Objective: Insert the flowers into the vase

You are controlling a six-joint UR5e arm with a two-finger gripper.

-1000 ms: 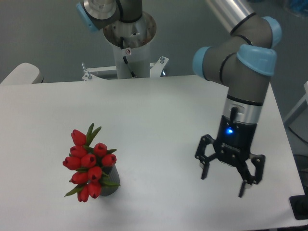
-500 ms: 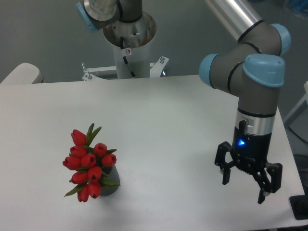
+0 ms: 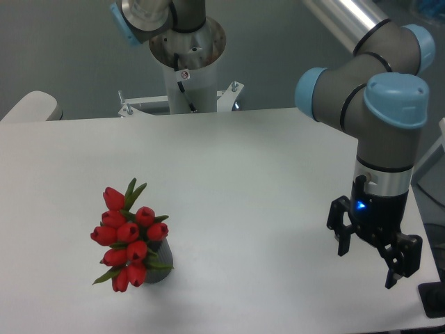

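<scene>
One arm, one bunch of flowers, one vase, that's pretty much the whole scene. Nearest the camera, lower left of the frame, the flowers (image 3: 129, 236) are sitting in the vase (image 3: 159, 266), red tulip buds packed tight with a few pointed green leaves poking out at the top and lower left. The bunch is wider than the vase and leans toward the left, so it covers most of it, only a dark grey sliver shows at the lower right of the blooms. Can't make out the mouth of the vase since the buds hide it.

Over at the lower right, the gripper (image 3: 366, 268) hangs well above the table (image 3: 236, 181), pointing down, fingers spread wide with nothing between them. It's well apart from the flowers, about half the width of the table away, near the right edge. A small blue light glows on the gripper body just above the fingers.

Going further back, the grey arm (image 3: 386, 125) with light blue joint caps rises from the gripper toward the upper right corner. At the far edge of the table, upper middle of the frame, the white base column (image 3: 186, 66) stands on a metal bracket, with a grey wall behind it
</scene>
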